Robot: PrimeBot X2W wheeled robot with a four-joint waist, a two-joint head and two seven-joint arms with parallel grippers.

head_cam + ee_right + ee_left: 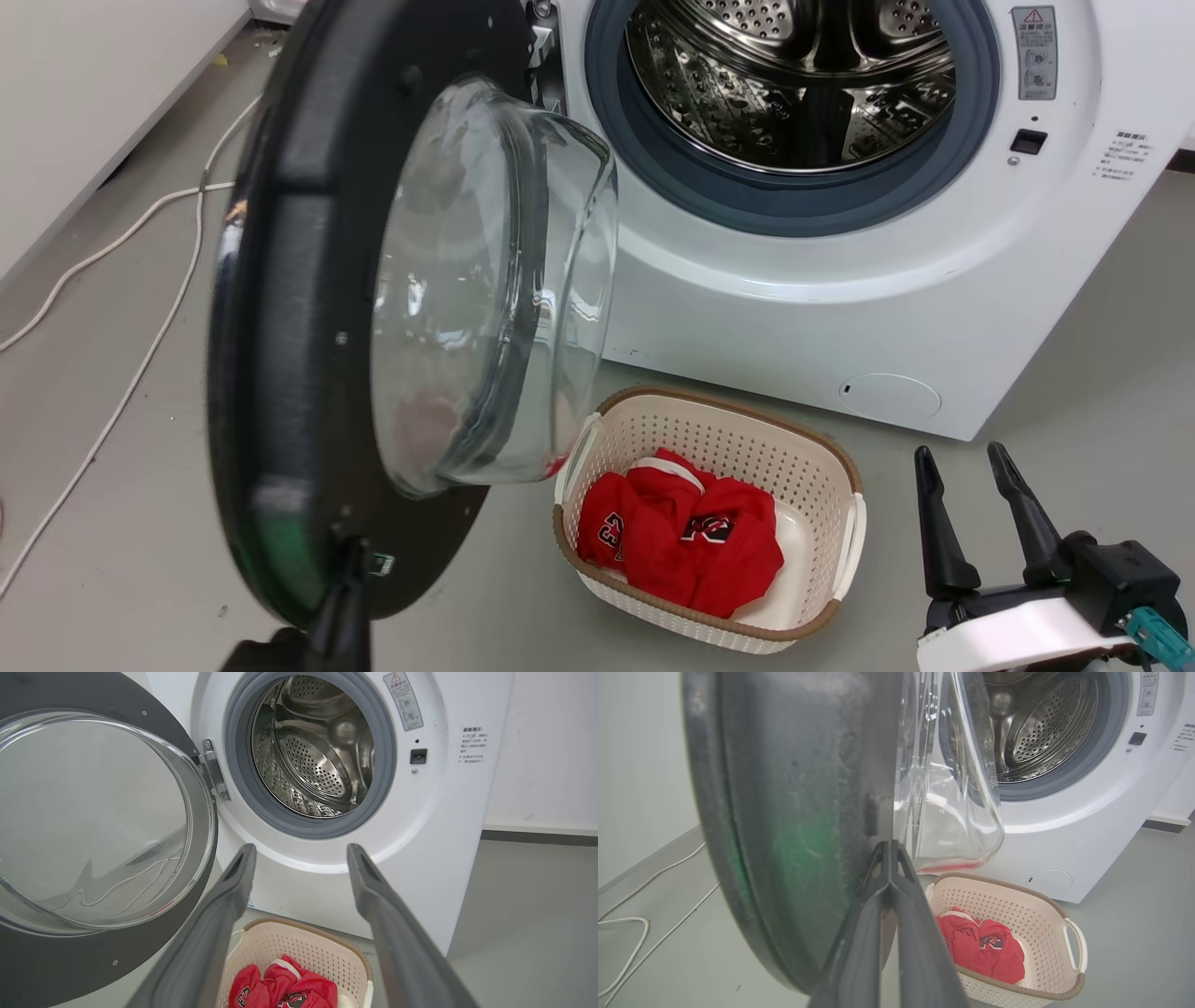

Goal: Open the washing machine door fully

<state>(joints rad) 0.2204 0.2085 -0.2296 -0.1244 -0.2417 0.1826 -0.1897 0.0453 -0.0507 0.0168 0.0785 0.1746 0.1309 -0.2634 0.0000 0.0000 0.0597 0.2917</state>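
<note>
The washing machine door (299, 327), a glossy black disc with a clear glass bowl (495, 280), stands swung out on its left hinge, about edge-on to the white washing machine (794, 308). The steel drum (794, 75) is exposed. My left gripper (353, 560) is shut, its tips pinching the thin lower edge of the door (794, 812) and swinging it. My right gripper (966, 462) hangs open at the lower right, apart from the machine (448, 812), and in its own view it (299, 851) points at the machine front beside the door (93, 826).
A cream perforated basket (738, 439) holding red clothes (681, 541) sits on the grey floor in front of the machine, just right of the door's lower edge. White cables (177, 193) trail over the floor at the left, beside a pale wall (84, 103).
</note>
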